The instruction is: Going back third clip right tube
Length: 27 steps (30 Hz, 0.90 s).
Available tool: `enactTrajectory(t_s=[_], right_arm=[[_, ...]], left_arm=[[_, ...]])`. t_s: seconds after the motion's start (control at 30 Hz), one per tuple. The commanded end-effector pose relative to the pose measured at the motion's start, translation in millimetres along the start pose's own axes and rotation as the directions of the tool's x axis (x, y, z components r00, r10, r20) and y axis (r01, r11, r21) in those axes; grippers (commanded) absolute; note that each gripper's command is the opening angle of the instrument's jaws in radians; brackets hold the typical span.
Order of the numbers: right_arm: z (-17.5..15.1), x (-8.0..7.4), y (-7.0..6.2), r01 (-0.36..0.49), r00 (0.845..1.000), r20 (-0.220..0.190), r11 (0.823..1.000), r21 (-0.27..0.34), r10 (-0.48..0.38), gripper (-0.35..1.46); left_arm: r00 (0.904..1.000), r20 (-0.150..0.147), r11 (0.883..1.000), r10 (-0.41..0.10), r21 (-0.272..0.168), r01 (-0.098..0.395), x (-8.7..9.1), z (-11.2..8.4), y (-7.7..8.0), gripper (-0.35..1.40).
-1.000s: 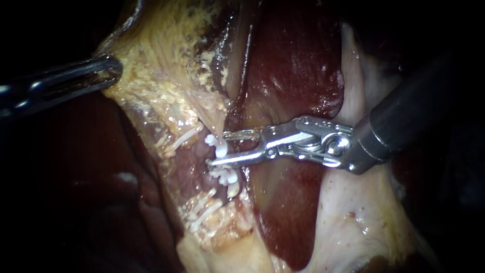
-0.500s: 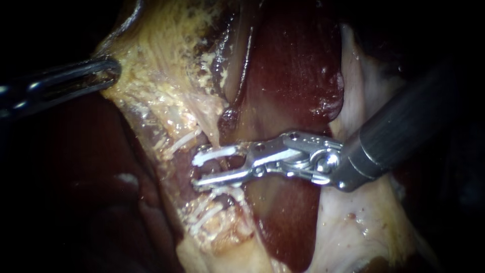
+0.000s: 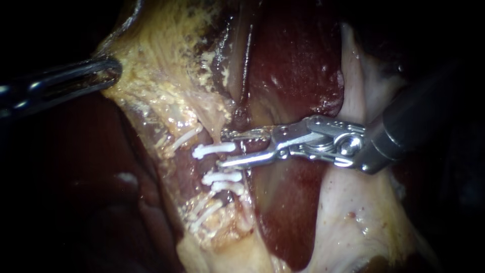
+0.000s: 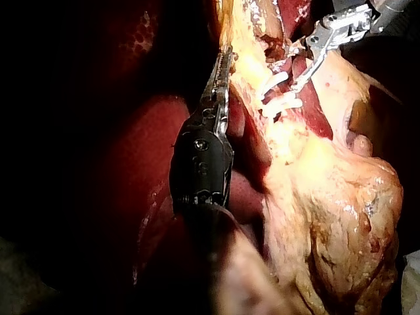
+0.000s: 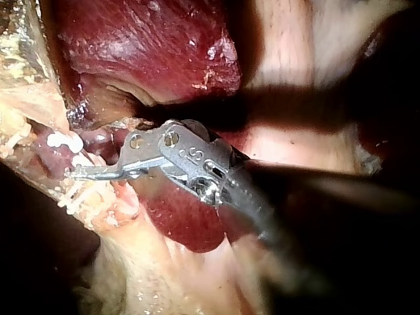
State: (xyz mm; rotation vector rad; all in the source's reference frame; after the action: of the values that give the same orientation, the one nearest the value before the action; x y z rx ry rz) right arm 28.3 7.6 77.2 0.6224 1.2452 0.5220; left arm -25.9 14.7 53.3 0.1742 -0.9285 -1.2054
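Two slender metal instruments are in view. The dark, steel-tipped left instrument has its jaws clenched on the edge of the pale yellow fatty tissue, which stretches taut from them. The right instrument, with a bright silver hinged tip, holds its jaws apart and grasps nothing. Three white plastic clips sit across one reddish tube, stacked one below another beside the dark red liver. The uppermost clip stands apart from the lower two, which lie almost touching. Its end toward the right instrument lies in the gap between those parted jaws, ungripped.
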Motion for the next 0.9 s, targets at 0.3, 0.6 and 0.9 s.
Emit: enactTrajectory(t_s=[0.3,0.6,0.9], right_arm=[[-5.5,2.4,-2.0,0.270,0.963,0.000,0.961,0.062,-0.271,0.60],[-9.0,4.0,-3.5,0.335,0.942,-0.009,0.937,0.095,-0.336,0.60],[-10.3,3.8,-4.0,0.343,0.939,-0.014,0.931,0.122,-0.344,0.60]], left_arm=[[1.0000,0.000,1.000,0.000,0.000,0.000,0.0,0.0,0.0,-0.35],[1.0000,0.002,1.000,0.000,-0.004,0.000,0.2,0.1,-0.1,-0.35],[1.0000,0.003,1.000,0.004,0.009,-0.004,1.2,1.3,-0.4,-0.35]])
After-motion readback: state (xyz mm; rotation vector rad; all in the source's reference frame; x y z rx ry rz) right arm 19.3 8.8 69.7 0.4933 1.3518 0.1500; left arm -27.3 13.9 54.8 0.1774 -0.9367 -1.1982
